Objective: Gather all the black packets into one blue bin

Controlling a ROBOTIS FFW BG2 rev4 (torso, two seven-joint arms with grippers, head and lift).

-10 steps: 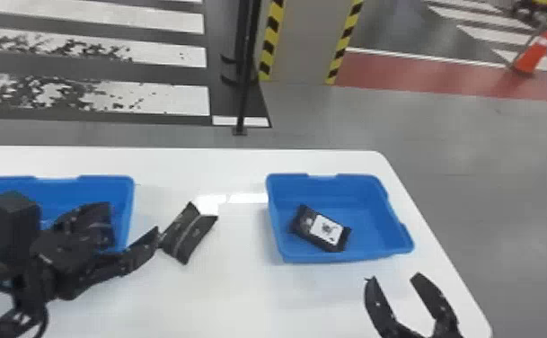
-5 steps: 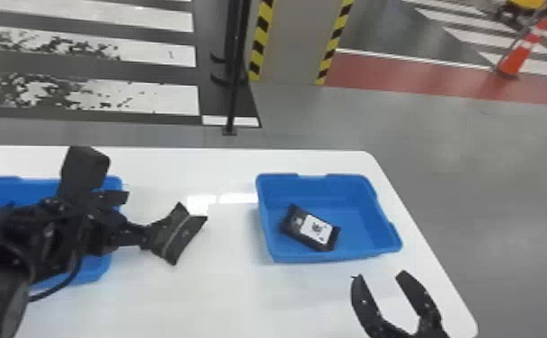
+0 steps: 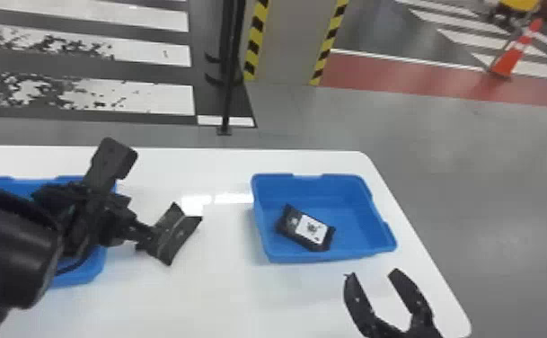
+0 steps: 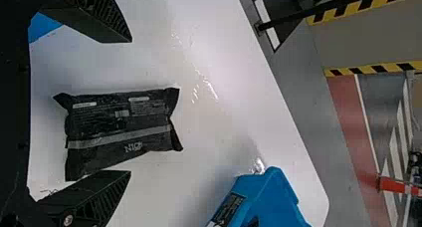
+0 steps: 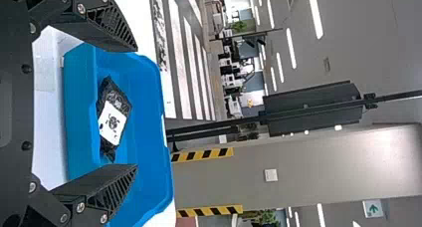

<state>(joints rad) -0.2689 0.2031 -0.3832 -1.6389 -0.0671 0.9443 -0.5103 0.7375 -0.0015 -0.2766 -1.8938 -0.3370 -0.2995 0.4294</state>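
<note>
The left gripper (image 4: 130, 106) nears the loose packet (image 4: 119, 132), fingers apart, likely to bring it to the bin (image 3: 353, 211) at its three o'clock. The right gripper (image 3: 372, 273), spread, sits toward five.

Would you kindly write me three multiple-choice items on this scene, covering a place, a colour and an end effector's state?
1. Where is the white-labelled packet?
A) On the floor
B) In the right-hand bin
C) In the left end effector

2. What colour is the left-hand bin?
A) Red
B) Green
C) Blue

3. How are the fingers of the right end effector?
A) Apart, nothing between them
B) Shut, empty
C) Shut on a packet

1: B, the bin's walls surround it in the head view.
2: C, its blue wall shows beneath the left arm.
3: A, bare tabletop shows between its tips.
</note>
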